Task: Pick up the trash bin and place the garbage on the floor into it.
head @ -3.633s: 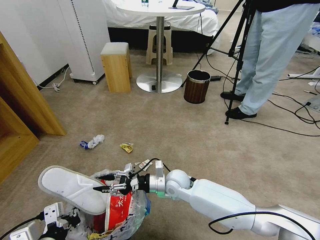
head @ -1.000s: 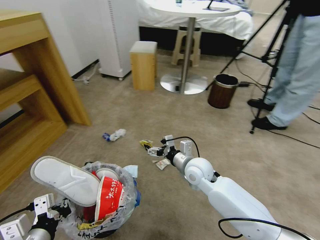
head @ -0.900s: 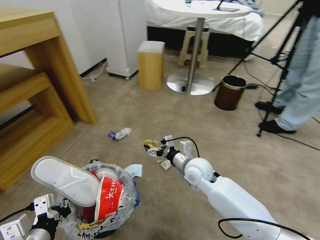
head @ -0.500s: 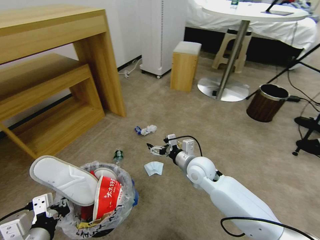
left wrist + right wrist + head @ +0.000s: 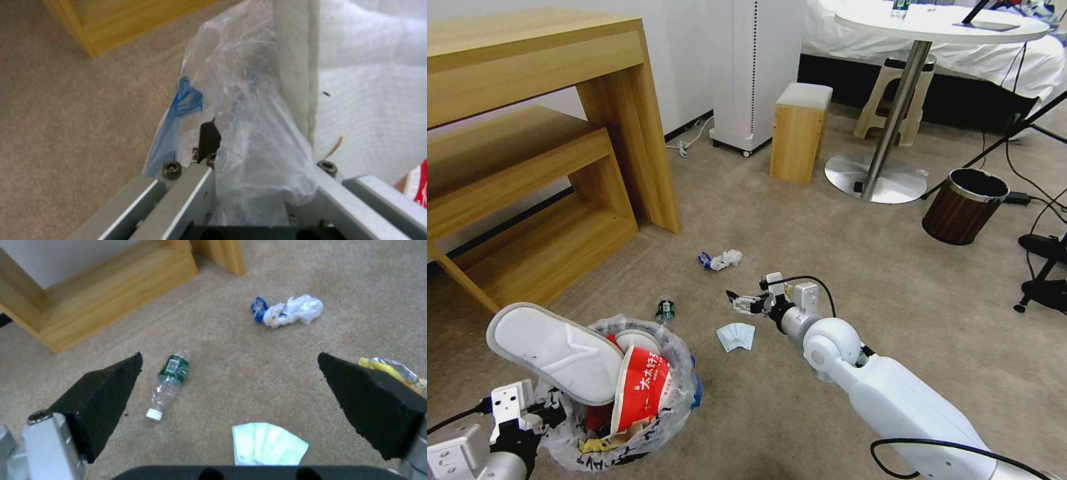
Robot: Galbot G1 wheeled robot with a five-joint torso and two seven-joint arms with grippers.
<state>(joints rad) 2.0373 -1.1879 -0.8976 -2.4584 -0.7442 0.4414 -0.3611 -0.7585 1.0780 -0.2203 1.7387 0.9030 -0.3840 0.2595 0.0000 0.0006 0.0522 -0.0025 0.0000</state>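
Observation:
The trash bin (image 5: 682,373) hangs at lower left, lined with a crinkly bag and stuffed with a white slipper (image 5: 554,357) and a red-white bowl (image 5: 642,390). My left gripper (image 5: 527,423) is shut on its bag rim; the left wrist view shows the plastic (image 5: 249,133) with its blue patch (image 5: 186,100) pinched between the fingers. My right gripper (image 5: 740,303) is open, low over the floor (image 5: 840,267). Between its pads (image 5: 102,400) I see a small bottle (image 5: 169,383), a face mask (image 5: 267,443), a white-blue wad (image 5: 289,310) and a yellow wrapper (image 5: 393,371).
A wooden desk with a low shelf (image 5: 540,167) stands to the left. A wooden stool (image 5: 799,133), a round table's base (image 5: 875,185) and a dark brown bin (image 5: 964,205) are farther off. Cables and a tripod foot (image 5: 1040,290) lie at right.
The camera has swung left, bringing the desk, bottle and mask into view. My right gripper has left the bin and reached out over the floor litter, staying open.

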